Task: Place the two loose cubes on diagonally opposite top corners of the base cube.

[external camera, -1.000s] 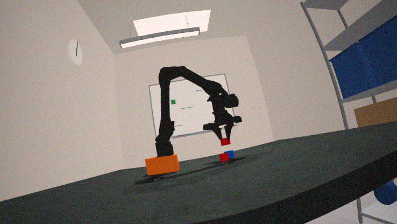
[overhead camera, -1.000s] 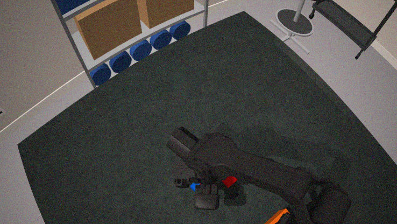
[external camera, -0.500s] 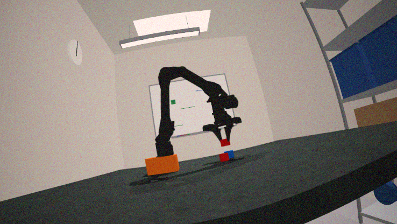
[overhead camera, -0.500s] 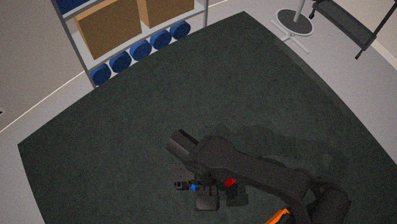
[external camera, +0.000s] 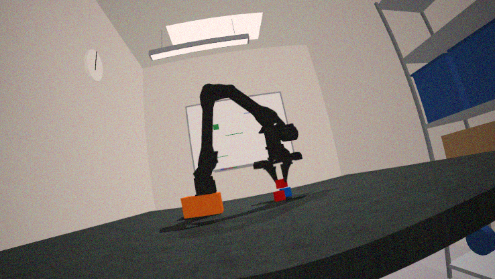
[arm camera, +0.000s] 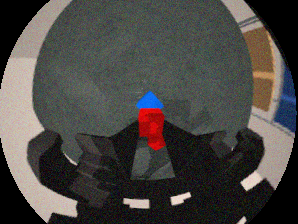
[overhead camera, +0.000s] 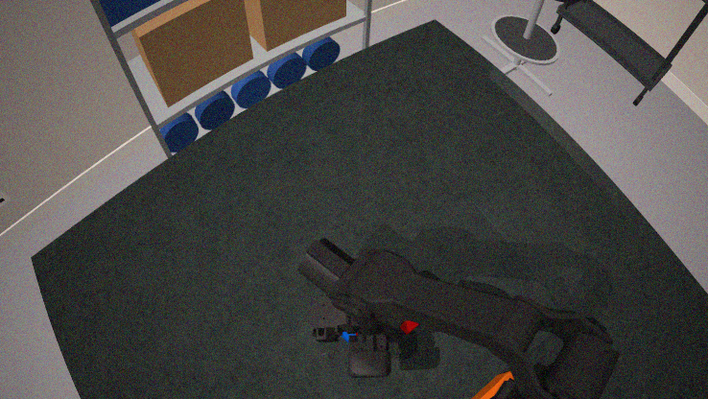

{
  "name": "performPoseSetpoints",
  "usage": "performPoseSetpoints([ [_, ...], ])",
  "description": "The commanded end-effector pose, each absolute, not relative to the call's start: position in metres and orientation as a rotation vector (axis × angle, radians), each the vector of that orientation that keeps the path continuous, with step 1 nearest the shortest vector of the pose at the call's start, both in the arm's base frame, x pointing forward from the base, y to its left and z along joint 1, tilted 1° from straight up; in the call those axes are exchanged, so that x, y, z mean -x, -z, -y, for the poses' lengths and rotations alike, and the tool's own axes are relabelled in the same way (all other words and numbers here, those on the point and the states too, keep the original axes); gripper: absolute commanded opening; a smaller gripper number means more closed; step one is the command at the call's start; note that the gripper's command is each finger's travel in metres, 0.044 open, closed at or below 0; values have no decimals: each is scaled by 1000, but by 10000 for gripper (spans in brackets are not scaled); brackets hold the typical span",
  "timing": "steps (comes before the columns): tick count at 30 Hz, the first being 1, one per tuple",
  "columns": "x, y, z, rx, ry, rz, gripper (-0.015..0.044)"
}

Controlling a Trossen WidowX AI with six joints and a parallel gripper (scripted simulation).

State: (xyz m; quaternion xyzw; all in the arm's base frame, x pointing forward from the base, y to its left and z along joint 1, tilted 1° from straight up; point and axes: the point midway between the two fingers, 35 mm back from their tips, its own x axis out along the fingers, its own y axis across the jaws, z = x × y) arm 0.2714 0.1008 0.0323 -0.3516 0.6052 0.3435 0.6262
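Observation:
My gripper (external camera: 281,180) (arm camera: 150,122) points down, shut on a red cube (external camera: 281,184) (arm camera: 150,119). The blue base cube (overhead camera: 347,336) (external camera: 287,192) (arm camera: 150,101) stands on the dark table. The held cube is right over the blue cube's top, offset from its middle; whether they touch cannot be told. In the wrist view the blue cube shows as a corner just beyond the held cube. The other red cube (overhead camera: 409,326) (external camera: 279,196) stands on the table beside the blue cube, on the arm's side. In the top view the arm and fingers hide most of the cubes.
The orange block (overhead camera: 495,386) (external camera: 202,205) is at the arm's base. The arm (overhead camera: 460,302) (external camera: 207,128) reaches over the dark table (overhead camera: 198,238) (external camera: 242,235). A shelf with boxes (overhead camera: 198,54) and blue round items stands beyond the table's edge.

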Motion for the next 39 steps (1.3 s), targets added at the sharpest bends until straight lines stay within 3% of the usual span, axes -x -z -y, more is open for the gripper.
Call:
performPoseSetpoints([
  [1,-271,-31,-100,813,-791,-1388,105],
  [17,-271,-30,-100,810,-787,-1389,105],
  [21,-271,-30,-100,810,-787,-1389,205],
  [39,-270,-58,-101,806,-788,-1390,205],
])
